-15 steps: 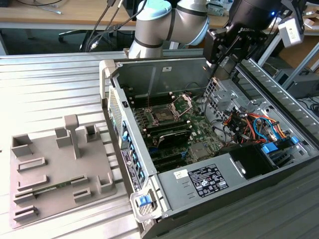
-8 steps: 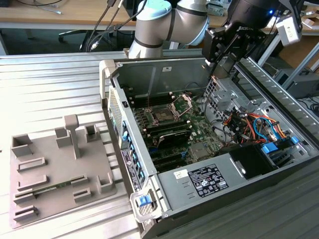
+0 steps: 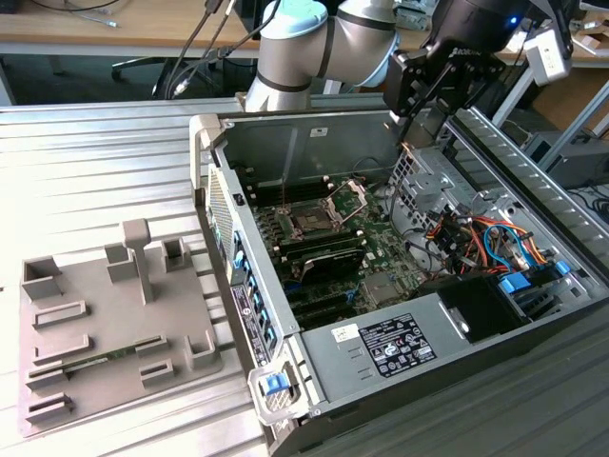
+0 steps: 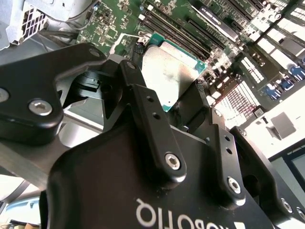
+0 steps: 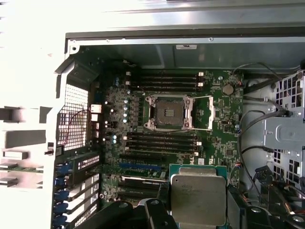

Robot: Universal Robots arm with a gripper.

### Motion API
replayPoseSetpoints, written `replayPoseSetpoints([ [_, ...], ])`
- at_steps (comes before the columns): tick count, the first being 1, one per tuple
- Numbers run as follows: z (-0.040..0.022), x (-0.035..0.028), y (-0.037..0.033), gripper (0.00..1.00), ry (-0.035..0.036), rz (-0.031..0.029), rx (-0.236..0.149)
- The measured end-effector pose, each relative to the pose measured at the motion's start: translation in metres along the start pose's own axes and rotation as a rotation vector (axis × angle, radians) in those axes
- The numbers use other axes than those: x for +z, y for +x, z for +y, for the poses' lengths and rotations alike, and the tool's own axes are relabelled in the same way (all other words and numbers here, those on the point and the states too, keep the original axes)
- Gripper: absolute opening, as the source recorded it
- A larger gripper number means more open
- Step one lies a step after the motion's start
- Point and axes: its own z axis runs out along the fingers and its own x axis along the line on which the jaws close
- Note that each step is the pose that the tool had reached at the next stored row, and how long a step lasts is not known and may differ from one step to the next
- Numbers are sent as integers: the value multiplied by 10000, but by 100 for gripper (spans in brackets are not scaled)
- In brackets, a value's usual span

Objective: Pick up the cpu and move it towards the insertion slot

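You get even daylight in the exterior view; the ribbed metal table reflects it softly and shadows stay weak, apart from the dark interior corner of the computer case at lower right. The upper edge looks slightly soft. In the first wrist view, the left side of the frame is blown out to white, washing away detail on the grey tray, while the motherboard sits dimmer but readable. The cpu lid at the bottom shows a dull sheen. In the second wrist view, the gripper body fills the foreground, black and slightly soft, and glare whitens the cpu top and the right edge.
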Motion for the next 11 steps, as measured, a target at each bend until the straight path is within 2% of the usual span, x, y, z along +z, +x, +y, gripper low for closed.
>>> replayPoseSetpoints([
  [11, 42, 4, -2, 55, 0, 0, -1],
])
